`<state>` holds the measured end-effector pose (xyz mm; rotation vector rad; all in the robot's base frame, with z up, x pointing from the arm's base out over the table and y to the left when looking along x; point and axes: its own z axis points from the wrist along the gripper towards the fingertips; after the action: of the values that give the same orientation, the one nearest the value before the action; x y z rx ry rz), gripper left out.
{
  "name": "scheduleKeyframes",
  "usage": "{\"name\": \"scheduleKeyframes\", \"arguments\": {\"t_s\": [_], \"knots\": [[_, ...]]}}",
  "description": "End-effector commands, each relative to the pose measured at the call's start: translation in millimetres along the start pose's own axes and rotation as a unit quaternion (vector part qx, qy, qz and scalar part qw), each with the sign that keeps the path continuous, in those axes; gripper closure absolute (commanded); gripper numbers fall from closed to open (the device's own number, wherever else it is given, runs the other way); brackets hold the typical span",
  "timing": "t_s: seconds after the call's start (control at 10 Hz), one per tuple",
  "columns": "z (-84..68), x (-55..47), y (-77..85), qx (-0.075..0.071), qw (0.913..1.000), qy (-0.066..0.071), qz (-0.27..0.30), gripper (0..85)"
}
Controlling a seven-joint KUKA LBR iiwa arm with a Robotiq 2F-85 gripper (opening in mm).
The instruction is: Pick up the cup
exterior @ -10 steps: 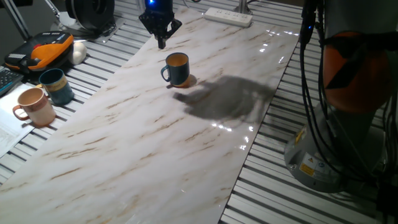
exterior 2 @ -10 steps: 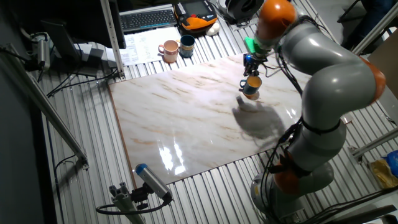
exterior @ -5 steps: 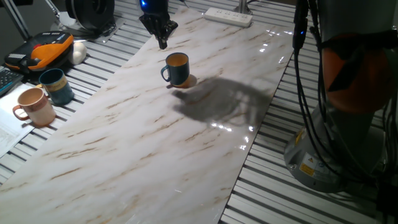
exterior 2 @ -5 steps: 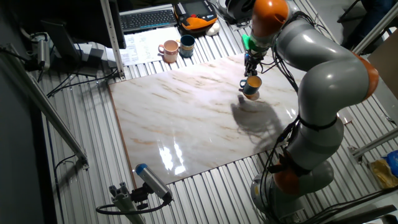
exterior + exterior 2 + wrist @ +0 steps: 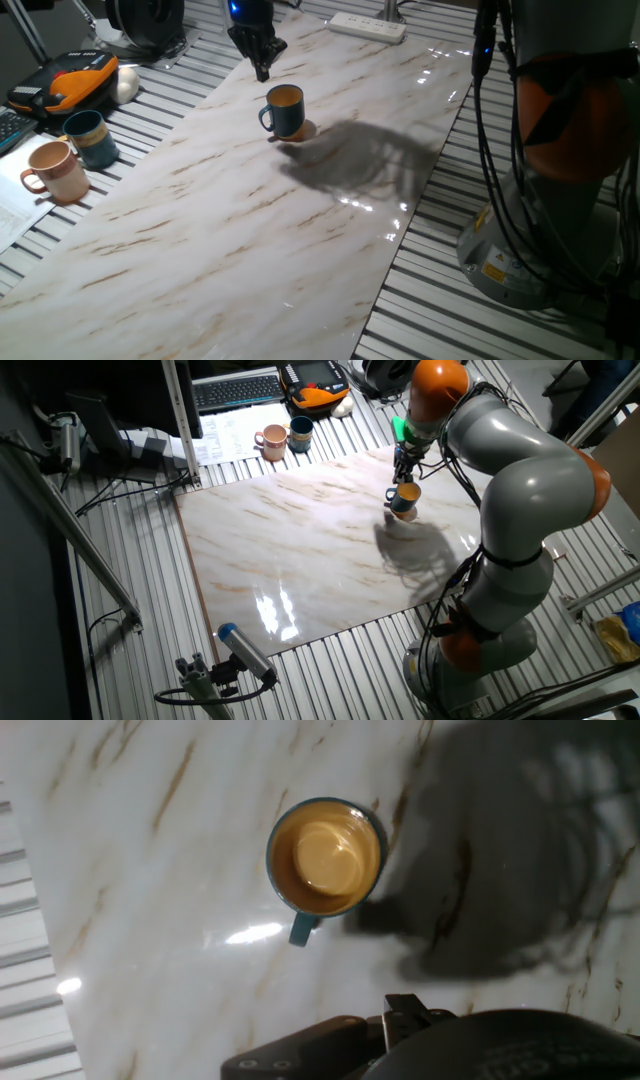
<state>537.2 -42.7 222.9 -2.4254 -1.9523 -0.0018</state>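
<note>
Cup (image 5: 284,109) stands upright on the marble counter (image 5: 200,230) in the upper middle of one fixed view, handle toward the left. Gripper (image 5: 260,62) hangs just above and behind it, not touching; its fingers look pressed together at the tips.

A KUKA arm (image 5: 520,480) of rounded grey shells, with orange bands at its joints and a green glowing ring near the wrist. Black cables (image 5: 495,150) hang along its body; a yellow label marks the grey base. The gripper (image 5: 260,62) is black, blue-lit above.
</note>
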Motion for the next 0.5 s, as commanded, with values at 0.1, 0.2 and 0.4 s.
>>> {"name": "scheduleKeyframes", "arguments": {"t_s": [0.1,0.2,0.4], "knots": [[4.7,-0.8,1.9,0.001,1.0,0.0,0.004,85.0],[7.2,-0.4,3.0,0.001,1.0,0.001,0.007,85.0],[13.1,0.3,5.6,0.007,0.9999,-0.003,0.016,68.0]]}}
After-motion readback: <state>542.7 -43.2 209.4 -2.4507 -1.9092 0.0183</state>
